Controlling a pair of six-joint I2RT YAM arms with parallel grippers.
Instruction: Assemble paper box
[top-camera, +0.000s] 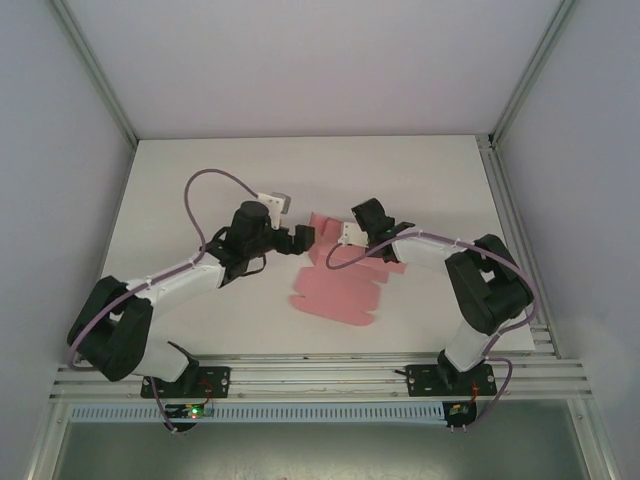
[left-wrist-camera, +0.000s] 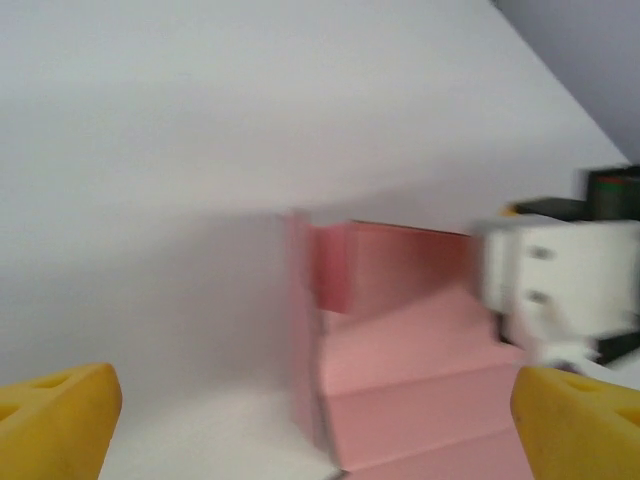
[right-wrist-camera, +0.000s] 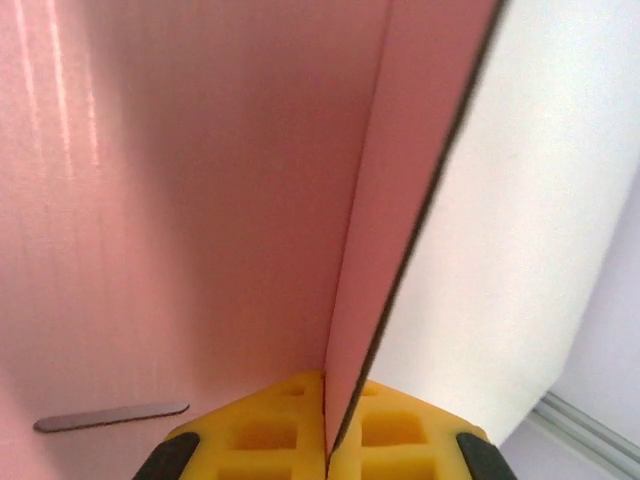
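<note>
- The paper box (top-camera: 338, 295) lies near the middle of the white worktop (top-camera: 200, 170), between the two arms. Most of it is a flat pale-pink die-cut sheet, with panels at its far end folded upright.
- The right gripper (right-wrist-camera: 328, 445) has its yellow fingers (right-wrist-camera: 260, 440) pressed together on the edge of one upright panel. The card rises straight out of the pinch.
- A narrow slot (right-wrist-camera: 110, 418) is cut in the panel beside that grip.
- The left gripper (left-wrist-camera: 318, 425) is spread wide and has hold of nothing. Its fingers (left-wrist-camera: 55, 415) face the raised panels from the left, close by.
- Handling, as I judge it: the thin card is very light and would slide on the smooth worktop unless something anchors it. Each panel looks stiff across its face, weak along the scored creases, and likely to spring back once let go.
- A hard squeeze in mid-panel could leave a dent.
- The best hold is a flap's free edge close to a crease, with the fingers flat on both faces. The right pinch can serve as the anchor while the left takes the neighbouring wall near its top.
</note>
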